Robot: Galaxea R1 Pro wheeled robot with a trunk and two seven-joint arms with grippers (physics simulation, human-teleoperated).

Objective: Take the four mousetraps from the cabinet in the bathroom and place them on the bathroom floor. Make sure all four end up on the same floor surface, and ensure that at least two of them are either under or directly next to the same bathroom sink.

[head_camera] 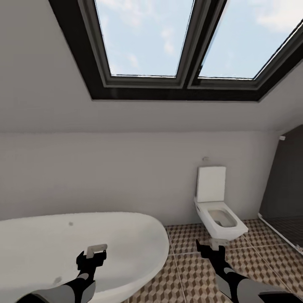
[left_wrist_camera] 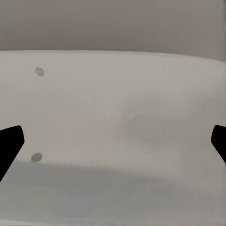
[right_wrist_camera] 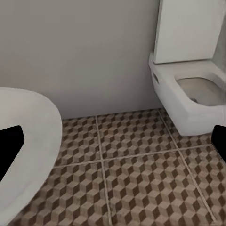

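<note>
The mousetraps, the cabinet and the bathroom sink are out of view. The bathroom floor with its brown cube-pattern tiles runs along the lower right and also lies below the right wrist camera. My left gripper hangs open over the inside of the bathtub, and the left wrist view has its dark fingertips far apart with nothing between them. My right gripper is open above the tiles, close in front of the toilet, and it holds nothing.
A long white oval bathtub takes up the lower left. A white toilet stands against the back wall, lid up. A dark shower enclosure closes off the right. A sloped ceiling with a skylight is overhead.
</note>
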